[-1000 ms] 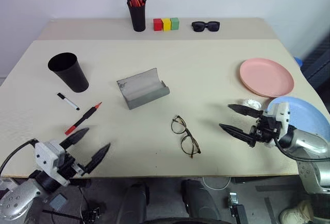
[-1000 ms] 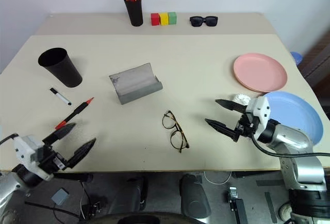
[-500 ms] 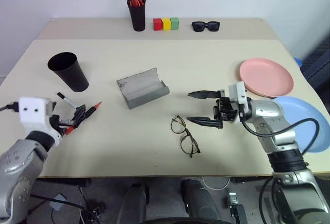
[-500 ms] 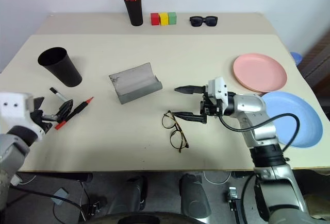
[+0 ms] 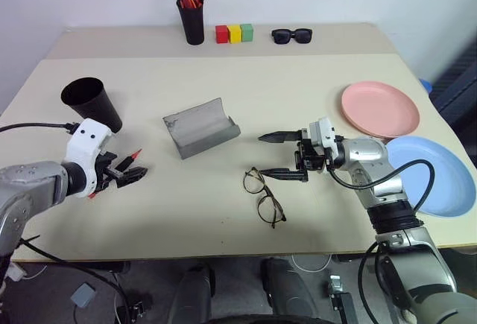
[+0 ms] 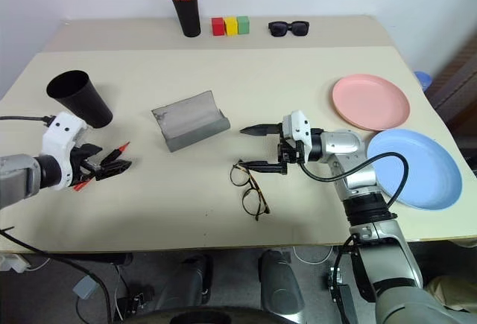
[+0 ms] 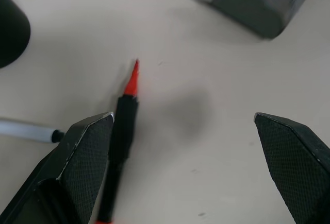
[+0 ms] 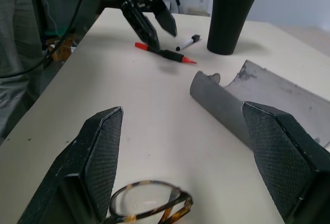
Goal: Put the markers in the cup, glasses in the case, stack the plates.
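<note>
I take the open grey case in the middle of the counter as my landmark. On my left side of it lie two markers: the red marker and, beyond it toward the cup, the white marker. One black cup stands farther out on that same side, upright. One pair of wire-framed glasses lies on the near side of the case, toward my right, lenses flat on the counter. Two plates rest well off to the right of the case, side by side and not stacked: the pink plate farther back, the blue plate nearer me. Behind the case, along the far edge, I count one pen holder full of orange-red pens, three coloured blocks in a row and one pair of black sunglasses.

My left gripper hangs just over the red marker with its jaws spread wide and holding nothing. My right gripper points toward the case, jaws apart and empty, just above the glasses.

My left wrist view shows the red marker lying right beside one finger, and the white one's end just past it. My right wrist view shows the tortoiseshell colouring of the glasses' frame and the case's hollow interior.
</note>
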Motion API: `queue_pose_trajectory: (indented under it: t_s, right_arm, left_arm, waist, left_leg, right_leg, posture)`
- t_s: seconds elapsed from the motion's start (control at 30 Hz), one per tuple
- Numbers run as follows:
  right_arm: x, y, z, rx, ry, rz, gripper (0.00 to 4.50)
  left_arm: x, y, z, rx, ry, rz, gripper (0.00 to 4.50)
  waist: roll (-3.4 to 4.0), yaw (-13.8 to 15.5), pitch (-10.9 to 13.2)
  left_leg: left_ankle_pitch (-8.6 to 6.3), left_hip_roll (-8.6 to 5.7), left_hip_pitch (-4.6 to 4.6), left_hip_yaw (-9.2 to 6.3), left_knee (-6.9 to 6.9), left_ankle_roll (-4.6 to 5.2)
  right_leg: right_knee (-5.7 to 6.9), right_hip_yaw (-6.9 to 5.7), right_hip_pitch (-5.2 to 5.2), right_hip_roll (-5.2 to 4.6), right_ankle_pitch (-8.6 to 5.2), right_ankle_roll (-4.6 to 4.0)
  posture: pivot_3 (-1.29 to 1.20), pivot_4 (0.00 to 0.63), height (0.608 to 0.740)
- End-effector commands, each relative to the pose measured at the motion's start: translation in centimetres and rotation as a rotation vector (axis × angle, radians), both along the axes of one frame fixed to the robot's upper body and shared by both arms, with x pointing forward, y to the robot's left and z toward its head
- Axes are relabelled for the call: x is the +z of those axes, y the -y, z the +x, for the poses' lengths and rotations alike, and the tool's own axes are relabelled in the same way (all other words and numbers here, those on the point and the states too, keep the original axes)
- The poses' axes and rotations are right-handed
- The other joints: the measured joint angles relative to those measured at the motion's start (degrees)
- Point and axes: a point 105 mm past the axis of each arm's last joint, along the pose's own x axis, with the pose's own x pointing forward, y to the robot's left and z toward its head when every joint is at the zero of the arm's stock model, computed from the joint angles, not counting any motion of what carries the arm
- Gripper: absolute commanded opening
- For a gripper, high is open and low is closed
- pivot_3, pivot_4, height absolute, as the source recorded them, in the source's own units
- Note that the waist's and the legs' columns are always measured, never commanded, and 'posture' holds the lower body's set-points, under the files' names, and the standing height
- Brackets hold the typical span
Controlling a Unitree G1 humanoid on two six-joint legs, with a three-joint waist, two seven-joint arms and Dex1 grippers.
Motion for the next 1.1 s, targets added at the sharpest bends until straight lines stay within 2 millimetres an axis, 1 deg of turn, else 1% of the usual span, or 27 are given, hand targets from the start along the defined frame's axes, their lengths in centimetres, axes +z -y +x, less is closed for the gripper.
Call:
queue_pose_trajectory:
  t_s: [0.03,0.13,0.23,0.43,0.63,0.77,1.1]
  right_arm:
    - [1.4,-0.1,0.1,-0.002,0.057,0.025,3.74]
    - [1.5,-0.1,0.1,-0.005,0.059,0.027,3.74]
    - [1.4,-0.1,0.0,-0.016,0.062,0.027,3.74]
    - [1.4,0.0,-0.3,-0.014,0.057,0.026,3.74]
    - [1.4,0.2,-0.5,-0.015,0.043,0.037,3.74]
    - [1.5,0.2,-0.8,-0.016,0.035,0.049,3.74]
    - [1.9,-0.4,-1.0,-0.016,0.034,0.068,3.74]
  left_arm:
    - [0.0,-0.6,0.8,-0.031,-0.018,0.069,4.50]
    - [-0.1,-0.8,1.2,-0.039,-0.030,0.085,4.50]
    - [-0.3,-0.8,2.1,-0.034,-0.090,0.089,4.50]
    - [-1.1,-1.1,2.9,-0.009,-0.181,0.112,4.50]
    - [-2.0,-0.8,2.6,-0.030,-0.246,0.136,4.50]
    - [-2.4,-1.1,2.6,-0.022,-0.267,0.156,4.50]
    - [-2.6,-2.7,3.7,0.003,-0.281,0.180,4.50]
  waist:
    - [0.00,-0.1,0.0]
    - [0.00,-0.3,0.0]
    - [0.00,-0.1,0.0]
    - [-0.01,-0.5,0.0]
    - [-0.01,-0.4,0.0]
    - [-0.01,-0.4,0.0]
    - [-0.01,-0.4,0.0]
  left_leg:
    - [0.00,0.00,0.00,0.00,0.00,0.00]
    - [0.00,0.00,-0.01,0.00,-0.01,0.00]
    - [0.00,0.00,-0.03,-0.01,0.00,0.00]
    - [0.00,0.00,-0.04,-0.01,0.01,0.00]
    - [0.00,-0.01,-0.08,-0.02,0.06,0.01]
    - [0.00,-0.01,-0.07,-0.03,0.11,0.01]
    - [0.01,-0.01,-0.03,-0.03,0.13,0.01]
  right_leg:
    - [-0.01,0.00,0.00,0.00,0.00,0.00]
    - [-0.01,0.00,-0.01,-0.01,0.00,0.01]
    - [0.04,0.00,-0.05,0.00,0.01,0.01]
    - [0.09,0.00,-0.08,0.01,0.01,0.04]
    - [0.70,0.01,-0.37,0.03,-0.05,0.09]
    - [0.74,0.02,-0.36,0.04,-0.05,0.08]
    - [0.80,0.02,-0.35,0.05,-0.05,0.08]
  posture:
    - [0.00,0.150,0.740]
    - [0.00,0.150,0.740]
    - [0.00,0.150,0.740]
    - [0.00,0.150,0.740]
    - [0.00,0.150,0.740]
    - [0.00,0.150,0.740]
    - [0.00,0.150,0.740]
